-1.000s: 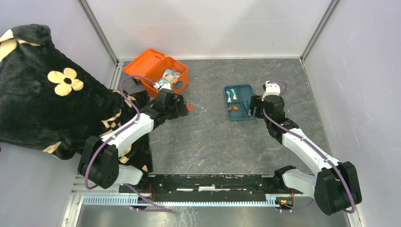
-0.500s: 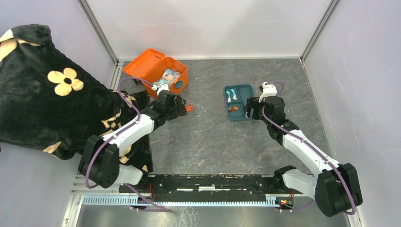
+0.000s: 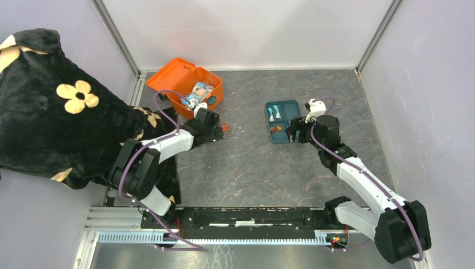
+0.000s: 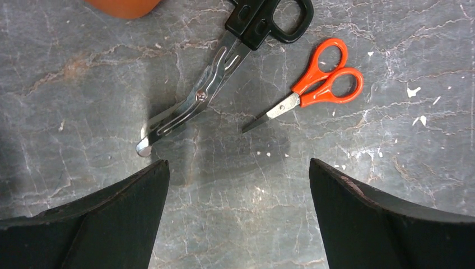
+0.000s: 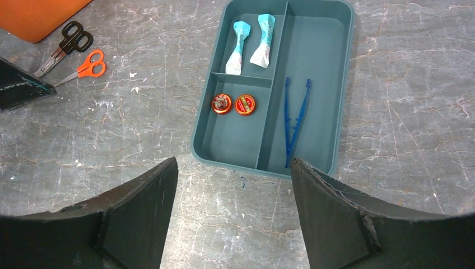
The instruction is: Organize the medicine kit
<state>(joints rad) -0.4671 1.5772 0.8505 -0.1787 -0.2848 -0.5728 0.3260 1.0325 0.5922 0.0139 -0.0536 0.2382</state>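
Kit open, far-left on counter. Both empty: left jaws released, just short of scissors beside shears; right jaws released near tray. Step, judged: scissors pickup. Next needs descent, blades straddled, jaws clenched.

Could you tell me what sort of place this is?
Probably a robot test cell: pale panel walls enclose a grey table, two arms are bolted at its near edge, and an open medicine kit sits out.

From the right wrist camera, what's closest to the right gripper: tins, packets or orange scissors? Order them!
1. Tins, tray's near compartment, just ahead of right gripper.
2. Packets, compartment behind them.
3. Orange scissors, far left on table.
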